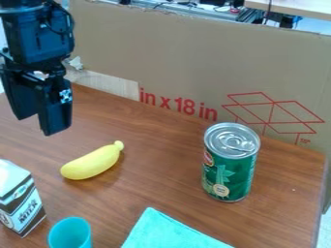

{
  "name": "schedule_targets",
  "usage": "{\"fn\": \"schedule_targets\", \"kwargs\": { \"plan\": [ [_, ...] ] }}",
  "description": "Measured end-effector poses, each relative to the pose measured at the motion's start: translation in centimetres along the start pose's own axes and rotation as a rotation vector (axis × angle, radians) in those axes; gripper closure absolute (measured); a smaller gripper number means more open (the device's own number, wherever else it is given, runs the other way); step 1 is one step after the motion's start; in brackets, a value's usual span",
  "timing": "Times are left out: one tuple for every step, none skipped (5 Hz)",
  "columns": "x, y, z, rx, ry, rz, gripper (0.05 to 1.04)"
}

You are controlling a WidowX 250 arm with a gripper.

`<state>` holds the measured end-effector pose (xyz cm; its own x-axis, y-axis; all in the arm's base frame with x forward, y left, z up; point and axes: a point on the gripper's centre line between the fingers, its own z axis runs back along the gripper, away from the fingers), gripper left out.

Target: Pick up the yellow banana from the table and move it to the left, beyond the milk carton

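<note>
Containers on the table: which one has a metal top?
The green can, standing at the right with a silver lid; the carton has a white top and the cup is plain blue.

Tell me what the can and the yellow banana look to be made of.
The can looks like metal: its bare silvery lid shines, with a ridged rim and pull tab, above a green printed side. The banana is probably plastic, perhaps foam or rubber; its even yellow, smooth, softly shiny surface and rounded ends suggest a toy.

The banana [93,162] is yellow, the can [227,175] green and silver, the cloth [167,233] turquoise, the cup [69,235] blue.
</note>
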<state>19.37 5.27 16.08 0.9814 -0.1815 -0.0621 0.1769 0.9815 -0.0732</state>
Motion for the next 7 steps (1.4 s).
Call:
{"fn": "schedule_targets", "kwargs": {
  "plan": [
    [-0.1,0.0,-0.4,-0.008,0.015,0.004,0.081],
    [0.9,0.9,-0.6,0.045,-0.034,0.031,0.081],
    [2.9,0.9,-1.6,0.082,-0.022,0.005,0.081],
    [4.9,1.7,-3.5,0.159,0.021,0.046,0.081],
    [7.2,2.6,-6.1,0.163,0.067,0.044,0.081],
    [8.2,3.1,-7.7,0.150,0.103,0.048,0.081],
    [8.1,3.3,-9.3,0.141,0.152,0.047,0.081]
  ]
}}
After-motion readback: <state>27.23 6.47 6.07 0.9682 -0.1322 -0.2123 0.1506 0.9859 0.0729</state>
